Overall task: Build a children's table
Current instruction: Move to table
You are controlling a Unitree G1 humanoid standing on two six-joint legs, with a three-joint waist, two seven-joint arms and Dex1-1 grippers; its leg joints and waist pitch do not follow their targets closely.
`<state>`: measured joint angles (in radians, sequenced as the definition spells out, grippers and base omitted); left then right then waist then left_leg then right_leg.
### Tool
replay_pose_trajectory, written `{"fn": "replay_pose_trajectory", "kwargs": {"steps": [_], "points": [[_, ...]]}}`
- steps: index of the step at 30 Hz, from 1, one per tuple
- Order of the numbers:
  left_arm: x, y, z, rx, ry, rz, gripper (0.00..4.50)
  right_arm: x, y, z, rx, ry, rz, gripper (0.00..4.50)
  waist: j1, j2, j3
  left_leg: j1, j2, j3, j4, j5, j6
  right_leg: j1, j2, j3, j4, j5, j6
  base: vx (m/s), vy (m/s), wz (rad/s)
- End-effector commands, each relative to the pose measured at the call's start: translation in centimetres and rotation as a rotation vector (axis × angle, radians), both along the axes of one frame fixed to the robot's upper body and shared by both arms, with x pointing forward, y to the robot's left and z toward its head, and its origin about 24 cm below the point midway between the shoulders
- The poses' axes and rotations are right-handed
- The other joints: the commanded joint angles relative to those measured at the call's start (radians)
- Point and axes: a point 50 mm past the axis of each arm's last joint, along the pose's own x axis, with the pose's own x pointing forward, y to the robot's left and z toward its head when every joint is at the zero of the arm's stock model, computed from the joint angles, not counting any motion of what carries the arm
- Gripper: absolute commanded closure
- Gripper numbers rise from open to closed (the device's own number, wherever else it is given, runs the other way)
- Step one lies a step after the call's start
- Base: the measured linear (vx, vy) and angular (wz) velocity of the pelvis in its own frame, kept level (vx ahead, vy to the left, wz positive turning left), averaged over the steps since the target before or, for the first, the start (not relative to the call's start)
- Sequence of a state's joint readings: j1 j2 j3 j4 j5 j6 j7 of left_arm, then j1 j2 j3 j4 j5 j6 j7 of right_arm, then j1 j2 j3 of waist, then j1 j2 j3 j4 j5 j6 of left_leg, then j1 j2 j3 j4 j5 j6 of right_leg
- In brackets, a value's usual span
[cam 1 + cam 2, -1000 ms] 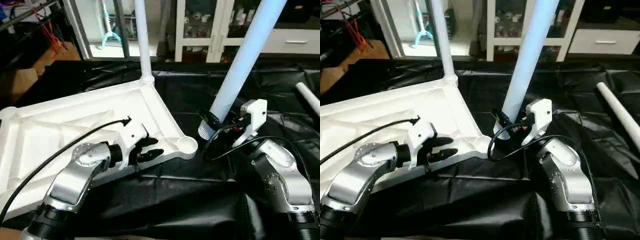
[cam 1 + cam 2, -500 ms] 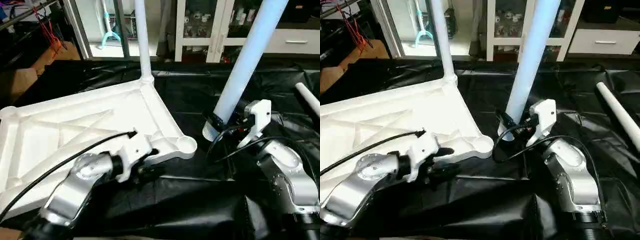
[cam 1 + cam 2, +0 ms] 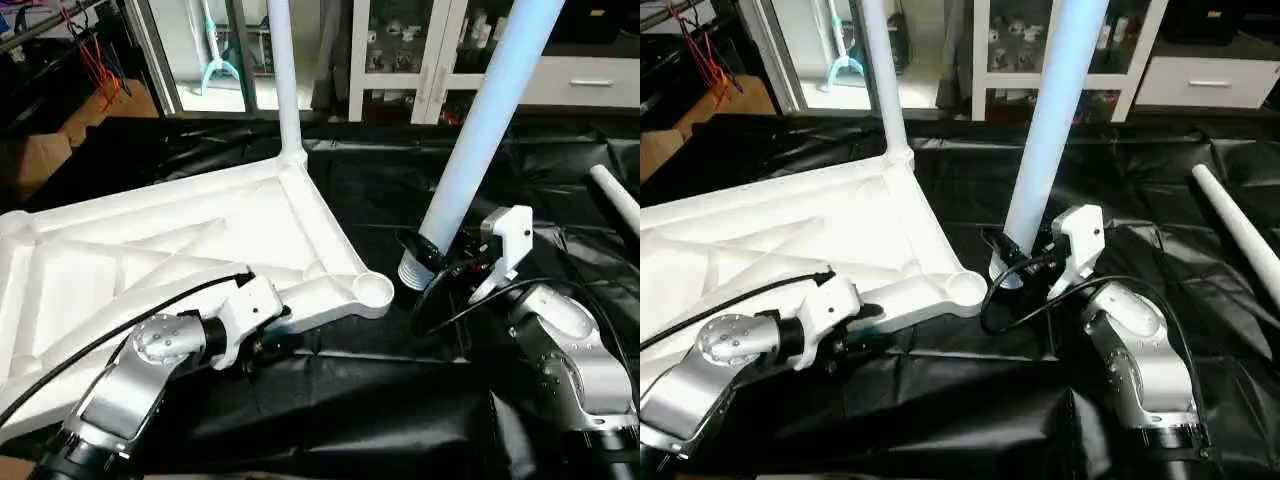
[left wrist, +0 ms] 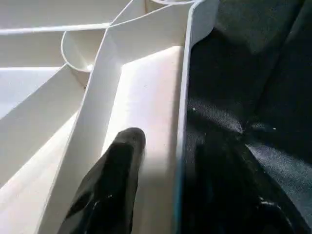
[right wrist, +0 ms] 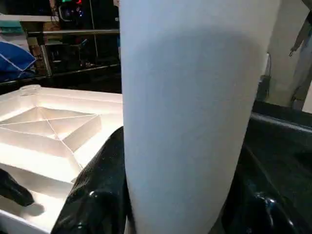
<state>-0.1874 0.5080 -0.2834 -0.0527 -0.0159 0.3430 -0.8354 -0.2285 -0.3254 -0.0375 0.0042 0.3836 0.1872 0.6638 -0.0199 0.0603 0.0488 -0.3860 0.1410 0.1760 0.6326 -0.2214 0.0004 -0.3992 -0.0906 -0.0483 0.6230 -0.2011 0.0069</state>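
- I see the tabletop (image 3: 170, 250) lying underside up on the left of the counter (image 3: 380, 390), which is draped in crinkled, glossy black plastic sheeting.
- It is smooth white moulded plastic: a raised rim, thin diagonal ribs crossing in an X, and a round cup-shaped socket (image 3: 373, 291) at its near right corner.
- At the far right corner one leg (image 3: 282, 70), a slim white tube, stands upright in its socket.
- My left hand (image 3: 855, 325) sits at the near edge of the tabletop, to the left of the empty socket. In the left wrist view one matte black finger (image 4: 114, 180) lies inside the rim's channel and the other is outside on the black sheeting, so the rim wall stands between them at a middling gap; I cannot tell whether they press it.
- My right hand (image 3: 432, 268) grips a second leg (image 3: 480, 120) near its ribbed lower end, the black fingers (image 5: 95, 195) on either side of the smooth, pale tube.
- That leg leans up and to the right, its base just to the right of the empty socket and apart from it.
- A third leg (image 3: 615, 195) lies flat on the sheeting at the far right edge.
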Motion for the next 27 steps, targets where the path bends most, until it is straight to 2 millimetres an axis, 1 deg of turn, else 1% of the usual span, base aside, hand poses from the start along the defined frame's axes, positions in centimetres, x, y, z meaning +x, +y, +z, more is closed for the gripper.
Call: {"fn": "replay_pose_trajectory", "kwargs": {"steps": [1, 4, 7, 8, 10, 13, 14, 15, 17, 18, 19, 21, 22, 24, 25, 27], "points": [[-0.2, 0.7, -0.5, 0.026, 0.020, 0.006, 2.22, 0.0, 0.1, 0.6, 0.000, -0.032, 0.014, 2.64, 0.001, -0.009, -0.058, 0.015, 0.079, -0.031, -0.089, -0.139, 0.079, 0.047, -0.057, 0.042, -0.069, -0.073, -0.286, 0.000, 0.000, 0.00], [-0.1, 1.0, -0.6, 0.037, 0.018, 0.012, 2.22, 0.0, 0.0, 0.7, 0.000, -0.034, 0.014, 2.64, 0.001, -0.010, -0.058, 0.015, 0.078, -0.031, -0.089, -0.149, 0.074, 0.047, -0.057, 0.042, -0.070, -0.082, -0.284, 0.000, 0.000, 0.00], [0.0, 1.3, -0.6, 0.033, 0.018, 0.013, 2.22, 0.0, 0.0, 0.7, -0.002, -0.035, 0.018, 2.64, 0.000, -0.012, -0.058, 0.014, 0.078, -0.030, -0.088, -0.141, 0.076, 0.047, -0.057, 0.043, -0.070, -0.077, -0.284, 0.000, 0.000, 0.00], [0.0, 1.3, -0.6, 0.031, 0.021, 0.011, 2.38, 0.0, 0.0, 0.7, -0.004, -0.035, 0.019, 2.64, 0.000, -0.013, -0.058, 0.014, 0.078, -0.030, -0.088, -0.135, 0.078, 0.047, -0.057, 0.043, -0.069, -0.071, -0.285, 0.000, 0.000, 0.00], [-0.1, 1.4, -0.7, 0.029, 0.027, 0.007, 2.57, -0.1, 0.0, 0.7, -0.005, -0.034, 0.021, 2.64, 0.000, -0.012, -0.058, 0.015, 0.078, -0.030, -0.088, -0.136, 0.081, 0.046, -0.056, 0.043, -0.069, -0.074, -0.286, 0.000, 0.000, 0.00], [-0.1, 1.4, -0.8, 0.033, 0.038, -0.005, 2.60, -0.1, -0.1, 0.7, -0.008, -0.035, 0.023, 2.64, 0.000, -0.013, -0.057, 0.014, 0.078, -0.030, -0.088, -0.134, 0.083, 0.047, -0.058, 0.044, -0.070, -0.080, -0.285, 0.000, 0.000, 0.00], [-0.2, 1.3, -0.8, 0.034, 0.044, -0.011, 2.69, -0.1, -0.1, 0.7, -0.009, -0.035, 0.023, 2.64, 0.000, -0.011, -0.057, 0.015, 0.078, -0.030, -0.088, -0.136, 0.082, 0.046, -0.056, 0.043, -0.070, -0.083, -0.284, 0.000, 0.000, 0.00], [-0.2, 1.3, -0.9, 0.033, 0.053, -0.017, 2.95, 0.0, -0.1, 0.8, -0.010, -0.036, 0.023, 2.64, -0.001, -0.012, -0.057, 0.015, 0.078, -0.030, -0.088, -0.138, 0.081, 0.046, -0.056, 0.043, -0.070, -0.085, -0.284, 0.000, 0.000, 0.00], [-0.3, 1.1, -1.1, 0.047, 0.067, -0.034, 3.01, 0.1, -0.2, 0.9, -0.010, -0.038, 0.022, 2.64, -0.001, -0.013, -0.057, 0.014, 0.078, -0.030, -0.088, -0.131, 0.084, 0.047, -0.056, 0.043, -0.068, -0.076, -0.285, 0.000, 0.000, 0.00], [-0.3, 1.1, -1.1, 0.050, 0.070, -0.036, 3.01, 0.1, -0.2, 0.9, -0.010, -0.039, 0.022, 2.64, -0.001, -0.012, -0.056, 0.014, 0.078, -0.030, -0.088, -0.133, 0.084, 0.046, -0.057, 0.043, -0.069, -0.078, -0.285, 0.000, 0.000, 0.00], [-0.3, 1.1, -1.1, 0.053, 0.074, -0.037, 3.23, 0.2, -0.2, 0.9, -0.010, -0.040, 0.022, 2.64, -0.001, -0.012, -0.056, 0.016, 0.078, -0.030, -0.088, -0.136, 0.082, 0.046, -0.057, 0.044, -0.070, -0.082, -0.286, 0.000, 0.000, 0.00], [-0.3, 1.1, -1.2, 0.060, 0.079, -0.040, 3.23, 0.3, -0.1, 1.0, -0.010, -0.042, 0.024, 2.64, -0.001, -0.012, -0.055, 0.016, 0.078, -0.030, -0.089, -0.146, 0.078, 0.046, -0.056, 0.043, -0.070, -0.093, -0.285, 0.000, 0.000, 0.00], [-0.2, 1.1, -1.2, 0.065, 0.084, -0.042, 3.43, 0.3, 0.0, 1.0, -0.011, -0.042, 0.026, 2.64, -0.001, -0.012, -0.054, 0.016, 0.078, -0.030, -0.090, -0.150, 0.076, 0.046, -0.057, 0.044, -0.071, -0.099, -0.284, 0.000, 0.000, 0.00], [-0.2, 1.2, -1.4, 0.100, 0.115, -0.048, 3.47, 0.7, 0.3, 1.0, -0.011, -0.042, 0.043, 2.64, -0.002, -0.010, -0.053, 0.017, 0.077, -0.030, -0.091, -0.153, 0.072, 0.043, -0.055, 0.043, -0.071, -0.103, -0.285, 0.000, 0.000, 0.00], [-0.2, 1.3, -1.4, 0.102, 0.119, -0.046, 3.52, 0.7, 0.3, 1.0, -0.009, -0.039, 0.046, 2.64, -0.004, -0.013, -0.052, 0.016, 0.077, -0.030, -0.091, -0.156, 0.072, 0.044, -0.055, 0.044, -0.071, -0.106, -0.285, 0.000, 0.000, 0.00], [-0.1, 1.3, -1.4, 0.104, 0.131, -0.043, 3.77, 1.1, 0.7, 1.1, 0.019, -0.016, 0.064, 2.64, -0.006, -0.019, -0.049, 0.015, 0.077, -0.028, -0.091, -0.159, 0.072, 0.043, -0.057, 0.046, -0.074, -0.121, -0.283, 0.000, 0.000, 0.00]]}}
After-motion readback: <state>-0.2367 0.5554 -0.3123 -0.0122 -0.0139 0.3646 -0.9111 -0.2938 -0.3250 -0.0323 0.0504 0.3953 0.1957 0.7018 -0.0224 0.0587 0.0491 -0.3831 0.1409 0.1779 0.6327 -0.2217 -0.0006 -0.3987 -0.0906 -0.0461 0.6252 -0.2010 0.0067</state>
